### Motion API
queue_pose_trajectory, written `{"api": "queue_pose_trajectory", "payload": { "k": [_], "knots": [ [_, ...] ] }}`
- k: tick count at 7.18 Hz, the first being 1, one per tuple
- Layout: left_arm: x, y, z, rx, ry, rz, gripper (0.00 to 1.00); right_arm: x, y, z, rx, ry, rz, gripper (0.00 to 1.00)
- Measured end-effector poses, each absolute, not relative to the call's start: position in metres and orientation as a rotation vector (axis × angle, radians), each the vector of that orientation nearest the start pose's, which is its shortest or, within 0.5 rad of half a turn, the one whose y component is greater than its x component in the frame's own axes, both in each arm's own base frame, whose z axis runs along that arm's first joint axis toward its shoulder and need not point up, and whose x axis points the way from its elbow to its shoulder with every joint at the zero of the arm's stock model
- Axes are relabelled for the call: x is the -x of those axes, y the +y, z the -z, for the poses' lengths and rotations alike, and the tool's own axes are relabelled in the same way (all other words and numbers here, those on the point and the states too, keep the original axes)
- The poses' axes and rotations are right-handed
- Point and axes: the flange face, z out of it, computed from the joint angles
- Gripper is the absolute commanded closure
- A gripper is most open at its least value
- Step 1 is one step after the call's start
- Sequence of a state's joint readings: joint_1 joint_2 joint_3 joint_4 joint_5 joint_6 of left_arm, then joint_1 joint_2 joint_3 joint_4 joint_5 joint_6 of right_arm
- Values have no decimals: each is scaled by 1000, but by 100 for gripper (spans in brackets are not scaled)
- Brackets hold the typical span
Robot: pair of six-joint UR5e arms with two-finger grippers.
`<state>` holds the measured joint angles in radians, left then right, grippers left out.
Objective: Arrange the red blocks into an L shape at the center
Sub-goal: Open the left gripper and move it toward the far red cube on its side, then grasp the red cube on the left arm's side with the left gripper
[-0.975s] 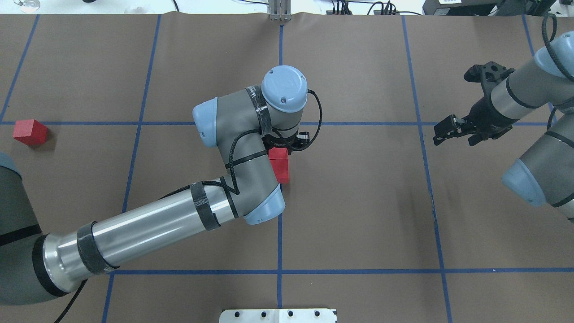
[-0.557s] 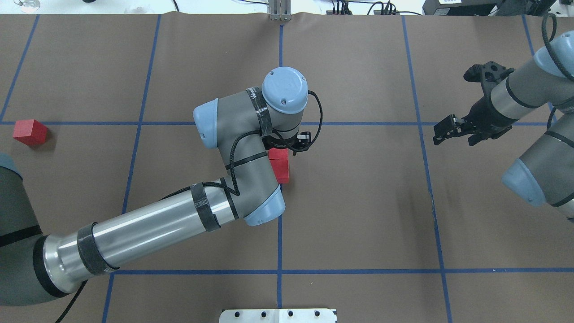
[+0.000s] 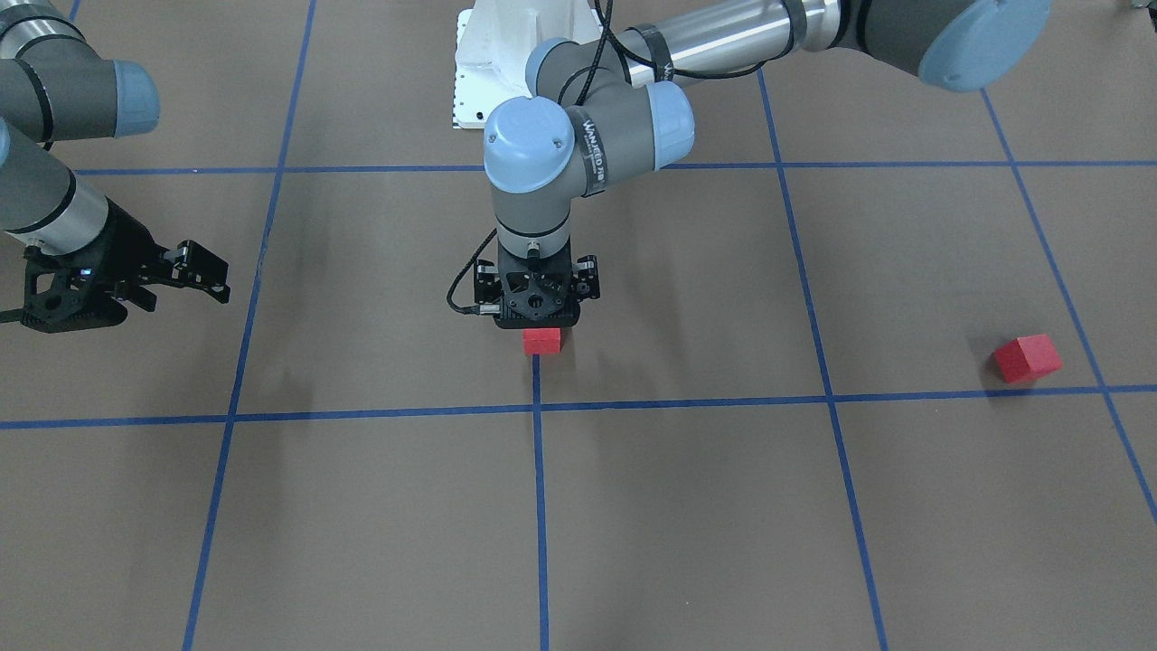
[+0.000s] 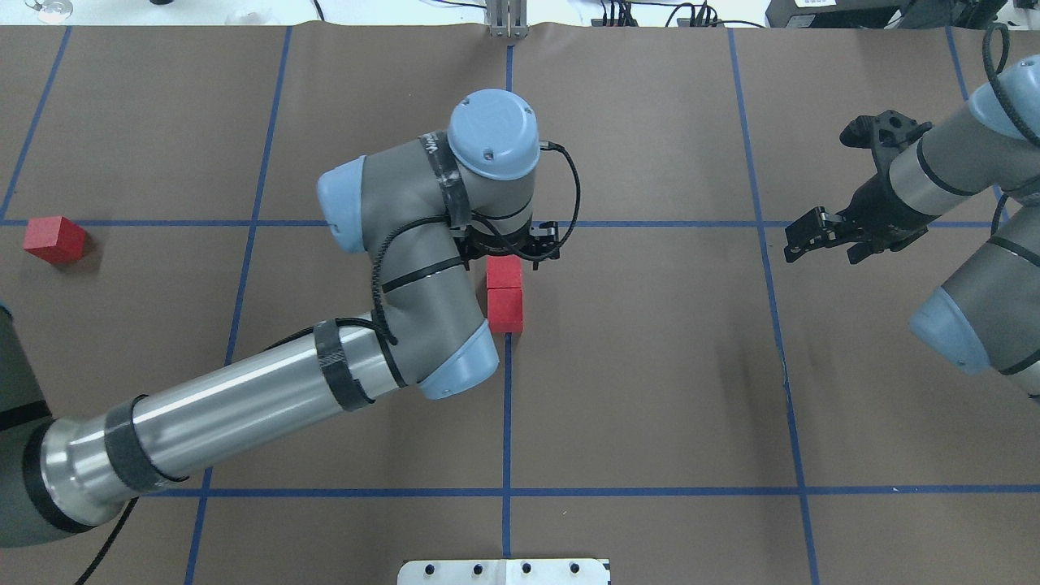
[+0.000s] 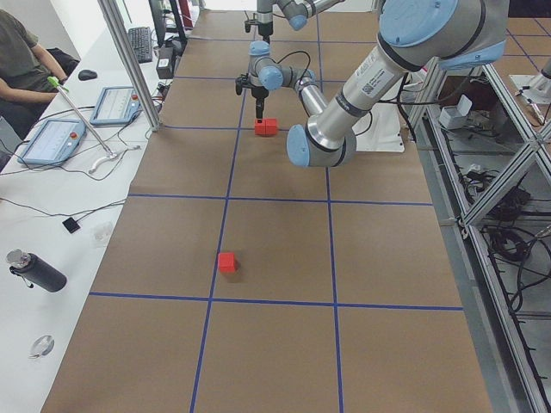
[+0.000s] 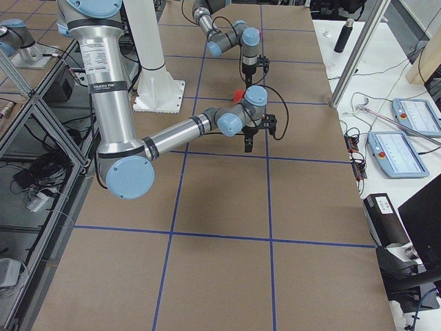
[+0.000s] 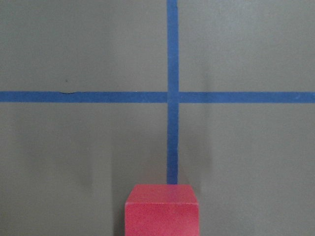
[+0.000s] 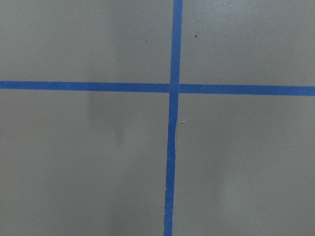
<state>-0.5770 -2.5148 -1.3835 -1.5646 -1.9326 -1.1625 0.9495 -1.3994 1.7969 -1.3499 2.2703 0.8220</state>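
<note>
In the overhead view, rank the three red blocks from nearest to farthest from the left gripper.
1. Centre block farther from the robot, directly by the left gripper.
2. Centre block nearer the robot, touching the first.
3. Lone block, far out on the robot's left.

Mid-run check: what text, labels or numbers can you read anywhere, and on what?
"WA…": white lettering on the black band on the left arm; the rest is blurred.
White label on that arm, exterior left view: too small to read.
Tablet screens: too small to read.
Red blocks: no markings.
</note>
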Motion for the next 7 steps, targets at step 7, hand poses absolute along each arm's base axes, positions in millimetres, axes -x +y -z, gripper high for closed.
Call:
{"api": "queue_pose_trajectory", "payload": {
  "k": [7],
  "knots": [
    [-224, -532, -446, -58, 852, -200, 0, 269, -496, -434, -4, -894, 29, 0]
  ]
}}
